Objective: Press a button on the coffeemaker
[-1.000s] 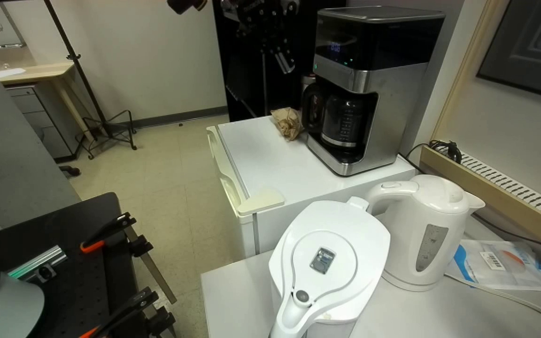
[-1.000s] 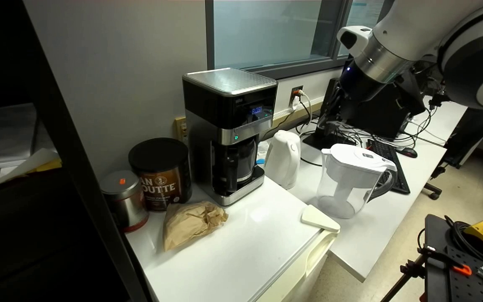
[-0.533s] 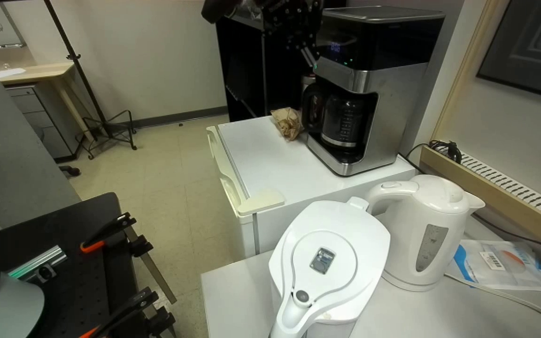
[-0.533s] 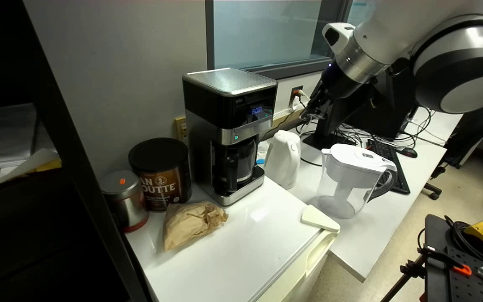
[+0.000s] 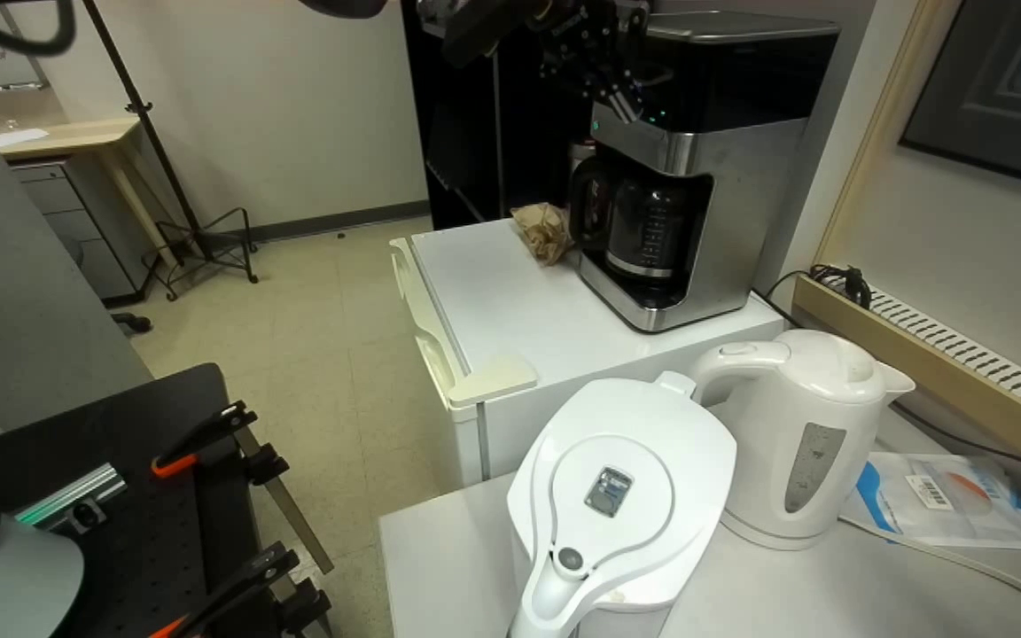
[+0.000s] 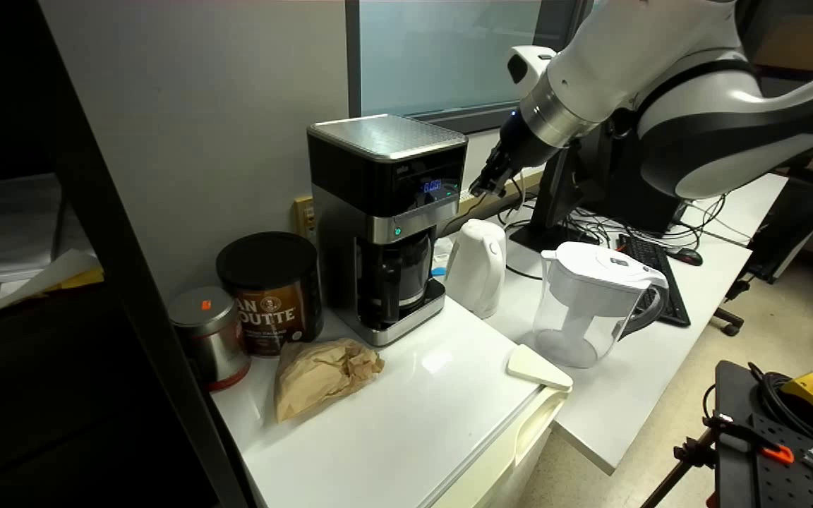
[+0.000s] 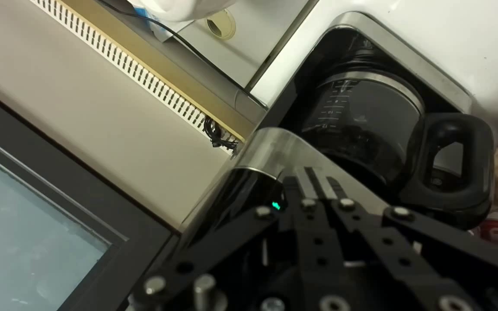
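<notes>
Gripper (image 7: 316,183) clenched, just off coffeemaker (image 6: 382,229) front edge, sm. gap btwn.

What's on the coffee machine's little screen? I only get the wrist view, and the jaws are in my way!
Observer: In an exterior view, blue numbers glow on the coffee machine, but they're too blurry to read for sure.
Operator: Are the jaws touching it?
Observer: No. In an exterior view, a gap shows between them and the black panel.
Operator: Where's a button I could press?
Observer: A round green light on the silver strip, above the pot's handle, looks like one.
</notes>
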